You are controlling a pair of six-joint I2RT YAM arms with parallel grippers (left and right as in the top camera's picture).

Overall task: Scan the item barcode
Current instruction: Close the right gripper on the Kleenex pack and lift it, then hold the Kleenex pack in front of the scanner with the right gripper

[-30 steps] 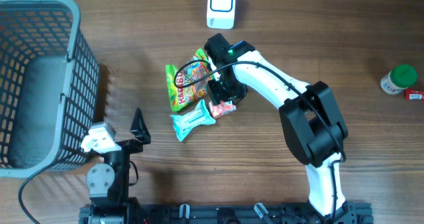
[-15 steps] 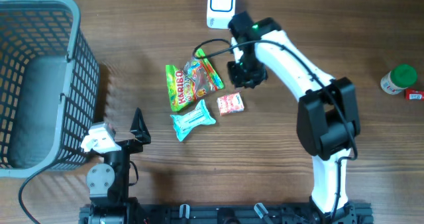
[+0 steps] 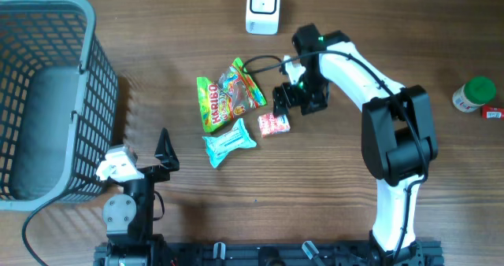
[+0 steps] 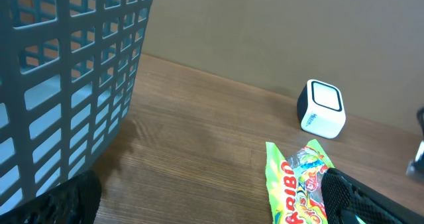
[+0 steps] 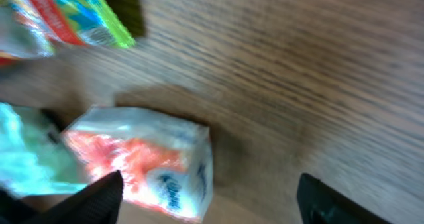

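We see the right gripper (image 3: 299, 99), jaws spread and empty, between the white scanner (image 3: 262, 6) and the red-and-white packet (image 3: 274, 123); the packet lies flat on the table (image 3: 441, 179), nearer the robot than the scanner; the left gripper (image 3: 142, 157), wide open, holds nothing, well apart from the scanner.

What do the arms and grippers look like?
The right arm has white link shells and black joint housings, a green light near the wrist and a thin black cable looping off it. The right gripper is black and blocky. The left arm is black with a grey round joint cover; the left gripper has a black pointed finger and a white block. No readable markings.
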